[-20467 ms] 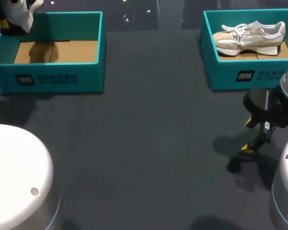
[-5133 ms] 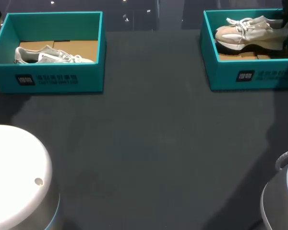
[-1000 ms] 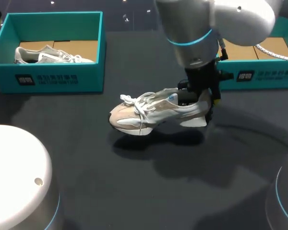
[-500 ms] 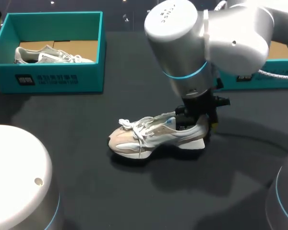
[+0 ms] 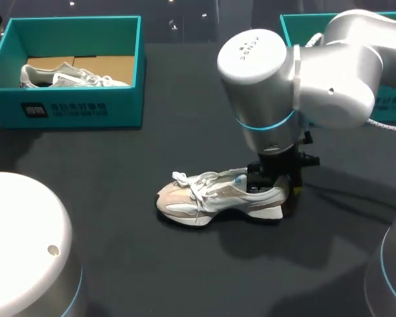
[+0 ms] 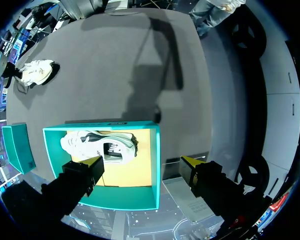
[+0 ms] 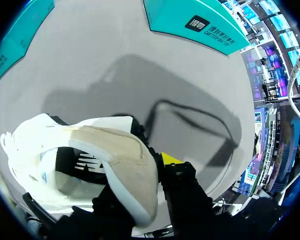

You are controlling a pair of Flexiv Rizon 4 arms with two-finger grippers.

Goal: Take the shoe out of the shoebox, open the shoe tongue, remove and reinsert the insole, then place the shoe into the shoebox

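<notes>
Item under inspection: beige shoe [image 5: 214, 197], out of its box and held sole-down just above the bench [image 5: 185, 264], toe towards the left shoebox [image 5: 72, 109].

Right arm [image 5: 297, 72]: comes in over the shoe from the right and drops onto its heel. The right jaws are closed on the heel collar, gripping the shoe. In the right wrist view the heel [image 7: 105, 165] fills the space between the jaws, and one yellow fingertip [image 7: 171, 159] lies against the back of the heel. The other fingertip is hidden by the shoe.

Right shoebox [image 5: 391, 105]: beyond the shoe's heel end, largely covered by the arm; contents cannot be seen.

Left shoebox: well apart from the shoe, beyond its toe end. It holds a grey shoe [image 5: 63, 76] lying on the cardboard floor.

Left jaws: above the left shoebox [image 6: 115, 197], spread wide, yellow fingertips [image 6: 92, 162] well apart with nothing between them. The grey shoe [image 6: 97, 144] lies below them; the beige shoe [image 6: 37, 71] shows far across the bench.
</notes>
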